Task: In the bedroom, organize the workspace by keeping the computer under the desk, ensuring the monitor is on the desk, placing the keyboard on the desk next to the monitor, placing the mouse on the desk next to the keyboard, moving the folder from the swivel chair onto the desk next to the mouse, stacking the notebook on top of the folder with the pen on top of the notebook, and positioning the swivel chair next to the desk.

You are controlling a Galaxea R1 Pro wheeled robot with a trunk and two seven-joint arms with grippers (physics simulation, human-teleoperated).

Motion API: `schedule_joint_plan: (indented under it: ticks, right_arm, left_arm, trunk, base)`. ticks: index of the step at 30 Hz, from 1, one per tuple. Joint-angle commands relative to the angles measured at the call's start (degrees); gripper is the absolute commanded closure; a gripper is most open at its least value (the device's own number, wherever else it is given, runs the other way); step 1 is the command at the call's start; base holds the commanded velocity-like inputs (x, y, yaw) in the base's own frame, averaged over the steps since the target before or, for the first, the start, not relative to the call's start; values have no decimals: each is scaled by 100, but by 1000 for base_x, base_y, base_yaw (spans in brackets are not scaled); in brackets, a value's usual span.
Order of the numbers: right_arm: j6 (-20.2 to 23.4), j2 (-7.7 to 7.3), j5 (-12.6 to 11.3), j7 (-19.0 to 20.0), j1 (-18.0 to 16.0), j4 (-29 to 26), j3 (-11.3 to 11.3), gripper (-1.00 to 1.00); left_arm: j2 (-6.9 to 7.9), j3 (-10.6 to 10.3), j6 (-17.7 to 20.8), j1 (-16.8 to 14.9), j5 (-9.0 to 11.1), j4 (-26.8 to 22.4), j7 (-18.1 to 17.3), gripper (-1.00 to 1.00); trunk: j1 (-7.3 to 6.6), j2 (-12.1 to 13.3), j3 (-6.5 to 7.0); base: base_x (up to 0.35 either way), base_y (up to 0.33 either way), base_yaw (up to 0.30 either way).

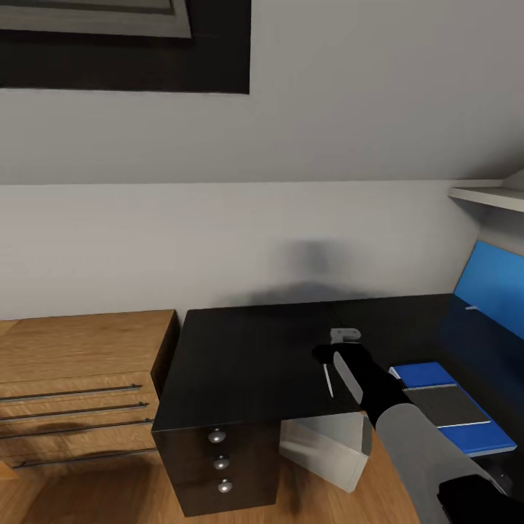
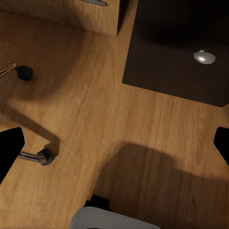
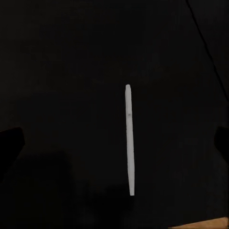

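Note:
A thin white pen (image 1: 328, 380) lies on the black desk (image 1: 247, 364) near its front edge. My right gripper (image 1: 329, 358) hovers just above the pen, pointing down, open. In the right wrist view the pen (image 3: 129, 140) lies between the spread dark fingertips (image 3: 10, 148) without touching them. To the right, a grey spiral notebook (image 1: 445, 405) rests on a blue folder (image 1: 421, 374) on the desk. The monitor's blue screen (image 1: 496, 282) stands at the far right. A pale computer case (image 1: 331, 445) sits under the desk. My left gripper (image 2: 114, 148) hangs open over the wooden floor.
A wooden dresser (image 1: 80, 378) stands left of the desk. The desk's drawer column has round knobs (image 1: 217, 437). A white shelf (image 1: 489, 195) juts out at the upper right. Swivel chair legs with casters (image 2: 45, 156) rest on the floor below my left gripper.

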Motion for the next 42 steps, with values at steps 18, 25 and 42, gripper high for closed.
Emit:
schedule_joint_plan:
  ticks: [18, 25, 42]
  right_arm:
    - [1104, -14, -68, -40, -108, 252, 27, -100]
    - [1581, -13, -81, -54, -108, 224, 21, -100]
    - [1664, -19, -112, -38, -105, 24, 22, -100]
  left_arm:
    - [0, -4, 5, 3, 59, -7, -15, -100]
    - [6, -3, 0, 3, 59, -7, -15, -100]
    - [99, 10, -27, 3, 66, -6, -7, -100]
  trunk:
    - [1, -5, -7]
    - [1, -5, -7]
    - [1, -5, -7]
  base:
    - [0, 0, 0]
    - [0, 0, 0]
    - [0, 0, 0]
